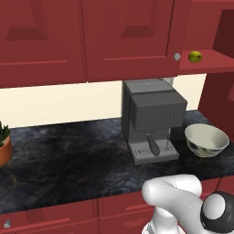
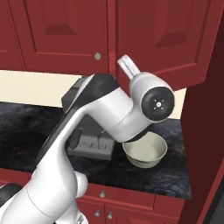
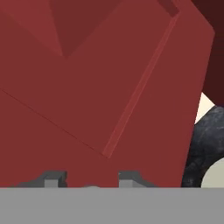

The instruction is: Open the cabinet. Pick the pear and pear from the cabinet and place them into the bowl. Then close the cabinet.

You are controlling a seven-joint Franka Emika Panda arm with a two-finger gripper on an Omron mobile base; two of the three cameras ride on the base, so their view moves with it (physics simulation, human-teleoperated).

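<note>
- The cabinet (image 1: 130,39) hangs above the counter with one door (image 2: 166,37) swung out; in the left base view its open right half shows a shelf (image 1: 205,61).
- One pear (image 1: 195,56) sits on that shelf near the front edge, just right of the shut door's knob (image 1: 177,56).
- The second pear cannot be made out.
- The bowl (image 1: 206,140) stands upright on the dark marbled counter (image 1: 68,160), just right of the coffee machine (image 1: 151,119) and below the open shelf; from the right it (image 2: 148,153) is partly behind the arm's wrist.
- The gripper (image 3: 92,186) is pressed up close to the door's raised red panel (image 3: 100,87) in the hand view, its grey fingertips (image 3: 52,179) apart with a small pale round shape between them at the frame's edge.
- Whether the jaws grip that shape cannot be told.
- The white arm (image 2: 109,113) rises from the base and bends up toward the open door.
- A potted plant (image 1: 3,144) stands at the counter's far left.
- Red drawers (image 2: 131,201) with small knobs run below the counter.
</note>
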